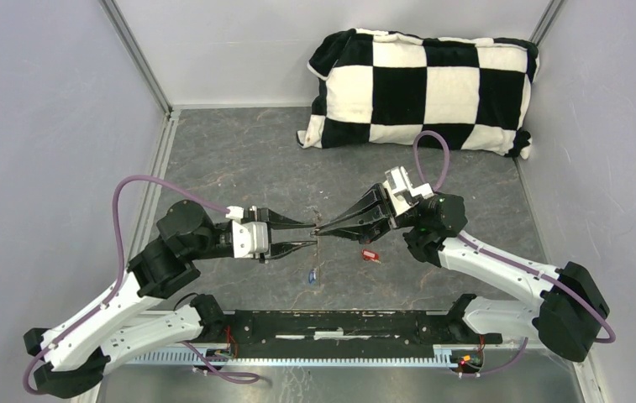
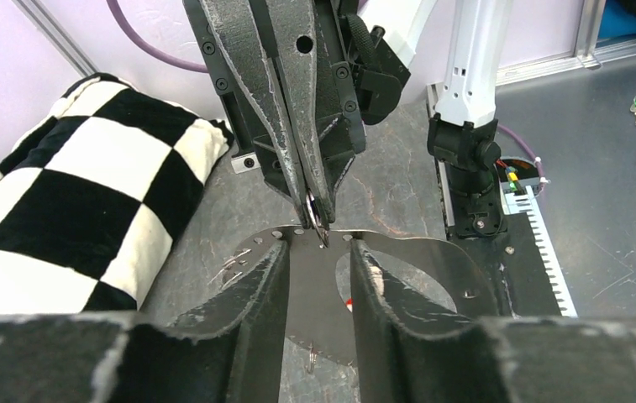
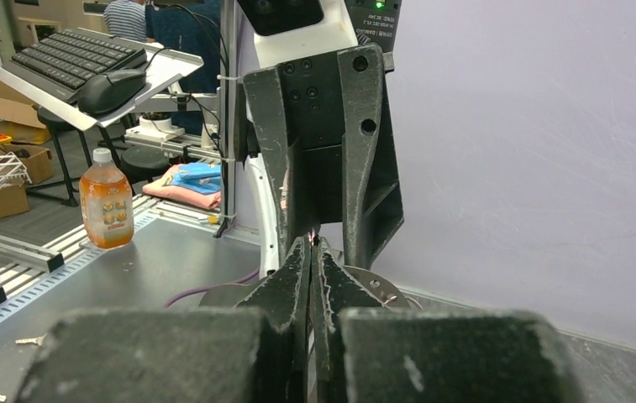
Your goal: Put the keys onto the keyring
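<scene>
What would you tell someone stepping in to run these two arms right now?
Left gripper: open and empty, its fingers either side of the right gripper's tip.
Right gripper: shut, pinching what looks like the small keyring at its fingertips.
Keys: the red key and the blue key lie loose on the table, near the grippers, neither held.
Done: the keyring is in a grip.
Left: pick up each key and thread it on; neither is on the keyring yet.

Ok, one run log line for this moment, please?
left gripper: open | right gripper: shut on keyring | red key, blue key: on table
</scene>
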You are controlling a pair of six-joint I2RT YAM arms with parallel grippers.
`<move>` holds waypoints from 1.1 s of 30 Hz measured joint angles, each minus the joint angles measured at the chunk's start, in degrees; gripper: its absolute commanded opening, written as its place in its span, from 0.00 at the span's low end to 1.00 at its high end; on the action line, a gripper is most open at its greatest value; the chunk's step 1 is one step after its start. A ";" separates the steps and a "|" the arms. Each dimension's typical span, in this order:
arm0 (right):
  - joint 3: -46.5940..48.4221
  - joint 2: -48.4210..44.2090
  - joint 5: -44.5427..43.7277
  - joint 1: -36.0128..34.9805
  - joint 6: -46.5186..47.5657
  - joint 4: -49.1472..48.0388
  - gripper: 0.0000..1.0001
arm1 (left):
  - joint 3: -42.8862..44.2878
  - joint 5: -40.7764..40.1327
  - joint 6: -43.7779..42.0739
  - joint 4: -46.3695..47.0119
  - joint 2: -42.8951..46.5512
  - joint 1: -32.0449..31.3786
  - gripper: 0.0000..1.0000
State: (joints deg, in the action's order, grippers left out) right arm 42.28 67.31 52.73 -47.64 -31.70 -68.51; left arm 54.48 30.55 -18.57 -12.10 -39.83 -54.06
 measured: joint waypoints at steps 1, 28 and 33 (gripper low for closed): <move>0.00 0.00 0.11 0.00 -0.02 0.00 0.01 | 0.02 -0.02 0.00 0.00 -0.09 0.00 0.34; 0.46 -1.07 2.47 -1.51 7.67 10.21 0.15 | 1.20 -0.66 -0.83 -6.54 -0.76 0.00 0.02; 2.64 -2.64 4.46 -1.88 11.41 20.83 0.20 | 1.20 -1.03 -3.10 -8.83 -0.72 0.00 0.02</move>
State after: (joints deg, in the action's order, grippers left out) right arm 44.93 64.66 57.19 -49.52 -20.29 -47.68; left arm 55.68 29.52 -21.67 -20.93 -40.56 -54.06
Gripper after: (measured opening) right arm 0.167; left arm 0.043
